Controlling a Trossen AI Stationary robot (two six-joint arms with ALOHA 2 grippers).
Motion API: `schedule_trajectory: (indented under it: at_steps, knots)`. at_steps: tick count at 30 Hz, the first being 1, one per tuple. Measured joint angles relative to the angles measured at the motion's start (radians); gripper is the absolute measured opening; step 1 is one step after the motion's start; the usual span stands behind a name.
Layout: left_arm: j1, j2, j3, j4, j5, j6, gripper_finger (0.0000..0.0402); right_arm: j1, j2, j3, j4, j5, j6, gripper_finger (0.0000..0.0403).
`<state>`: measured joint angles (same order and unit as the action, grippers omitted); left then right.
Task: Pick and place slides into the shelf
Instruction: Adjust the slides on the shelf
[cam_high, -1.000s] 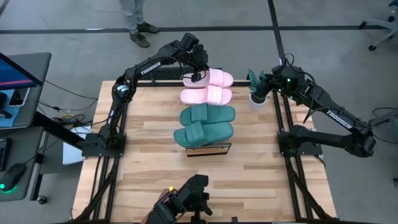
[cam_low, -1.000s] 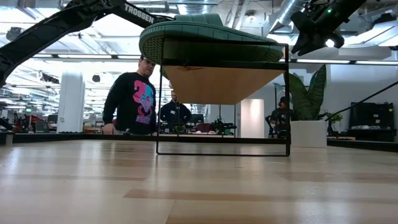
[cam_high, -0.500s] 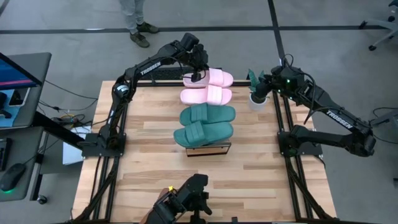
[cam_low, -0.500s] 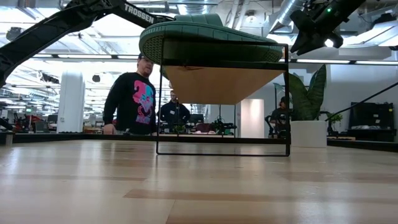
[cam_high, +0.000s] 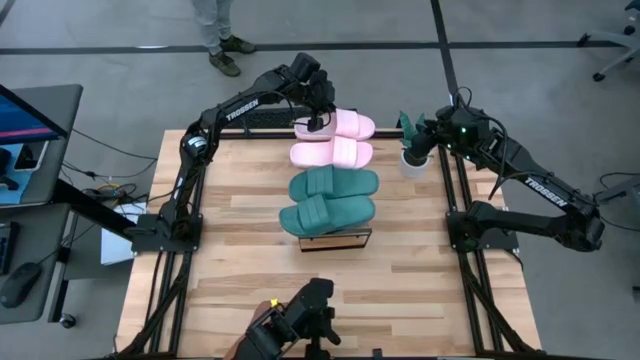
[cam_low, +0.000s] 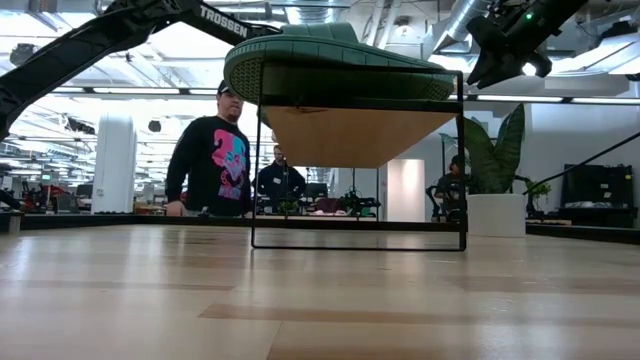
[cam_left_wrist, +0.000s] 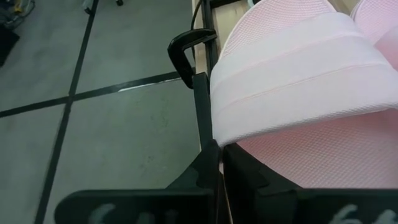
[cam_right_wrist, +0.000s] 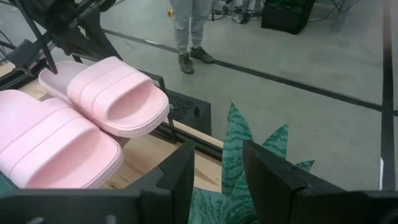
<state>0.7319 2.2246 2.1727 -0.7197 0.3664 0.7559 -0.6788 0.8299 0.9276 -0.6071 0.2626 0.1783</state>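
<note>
All four slides lie in a row on the shelf (cam_high: 336, 240), which stands on the wooden bench (cam_high: 240, 250) toward its far edge. The two pink slides (cam_high: 335, 153) take the shelf's far end and touch each other, and the two teal slides (cam_high: 328, 213) take the near end, the nearest one overhanging the shelf's black frame. The left tool (cam_high: 316, 124) sits at the far end of the shelf, right at the far side of the farthest pink slide's strap; its fingers (cam_left_wrist: 211, 168) are pressed together on the strap's thin edge, pinching it. The right tool (cam_high: 420, 142) hangs off to the shelf's right side, above a small potted plant (cam_high: 411, 150) at the bench's far right corner; its fingers (cam_right_wrist: 180, 171) stand apart, framing the plant's striped green leaves (cam_right_wrist: 239, 155) without closing on them. Seen from bench height, a teal sole rests across the shelf's top, and a person in a dark printed sweatshirt (cam_low: 216, 152) stands beyond the shelf.
</note>
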Motion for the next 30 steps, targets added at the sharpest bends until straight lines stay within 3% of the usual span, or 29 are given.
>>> schedule_trajectory:
  at_steps: [30]
  knots:
    - [0.002, 0.0, 0.007, -0.004, -0.05, 0.019, 0.0, 0.0, 0.0, 0.0, 0.0, 0.0, -0.002, 0.0129]
